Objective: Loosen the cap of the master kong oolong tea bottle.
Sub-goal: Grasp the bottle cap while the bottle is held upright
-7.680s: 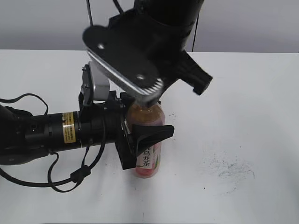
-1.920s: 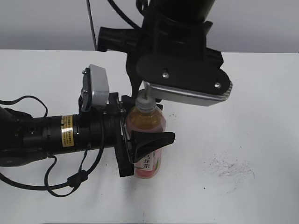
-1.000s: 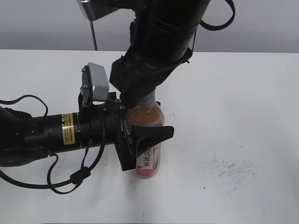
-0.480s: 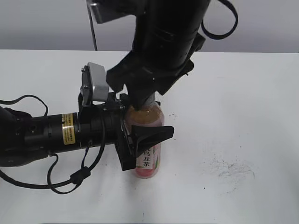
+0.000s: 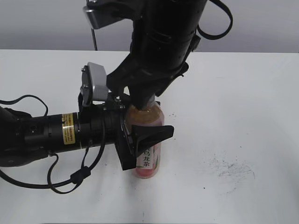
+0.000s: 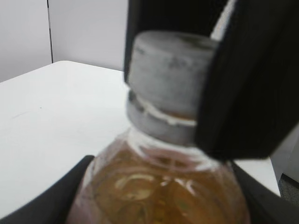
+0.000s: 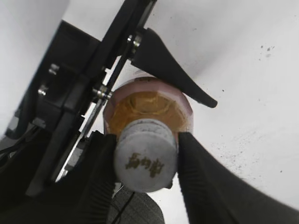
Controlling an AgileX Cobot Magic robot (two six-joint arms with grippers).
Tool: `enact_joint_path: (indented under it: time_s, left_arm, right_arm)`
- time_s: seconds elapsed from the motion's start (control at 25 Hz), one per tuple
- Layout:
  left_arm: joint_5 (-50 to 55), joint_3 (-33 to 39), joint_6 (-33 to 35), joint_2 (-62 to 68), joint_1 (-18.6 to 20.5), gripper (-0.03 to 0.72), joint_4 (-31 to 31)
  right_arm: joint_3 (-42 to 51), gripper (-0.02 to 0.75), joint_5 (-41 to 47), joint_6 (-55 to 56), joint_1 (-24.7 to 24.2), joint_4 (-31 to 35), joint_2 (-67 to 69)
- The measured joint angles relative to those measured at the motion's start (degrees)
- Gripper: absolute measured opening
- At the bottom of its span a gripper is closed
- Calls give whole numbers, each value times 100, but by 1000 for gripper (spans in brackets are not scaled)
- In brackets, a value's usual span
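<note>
Our right gripper point(image 7: 145, 161) pinched the cap point(image 7: 145, 162); below it, our left gripper point(image 5: 140, 140) clamped the bottle point(image 5: 148, 140), open table point(image 5: 243, 112) beyond.

Both arms matte black. Left arm point(image 5: 42, 135): cylindrical forearm with yellow-and-white label band, loose black cables looped beside it, silver-grey wrist camera housing point(image 5: 95, 86) above. Right gripper fingers point(image 7: 205, 186): black, finely ribbed inner faces.
</note>
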Motion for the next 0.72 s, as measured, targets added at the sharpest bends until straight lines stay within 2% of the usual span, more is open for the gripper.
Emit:
enact_joint_path:
  time_s: [0.12,0.32,0.4,0.52,0.64,0.72]
  left_arm:
    - [0,0,0,0,0,445,0]
    - [0,0,0,0,0,445,0]
    - [0,0,0,0,0,445,0]
    - [0,0,-2,0,0,445,-7]
    - [0,0,-2,0,0,445,-1]
    - [0,0,-2,0,0,445,-1]
  right_arm:
    - [-105,392,0,-22,0,-30,0]
    - [-119,414,18,-24,0,-33,0]
    - [-119,385,18,-35,0,-33,0]
    - [-119,272,18,-144,0,-5,0]
    - [-119,270,20,-458,0,-5,0]
    - [-119,270,20,-1073,0,1,0]
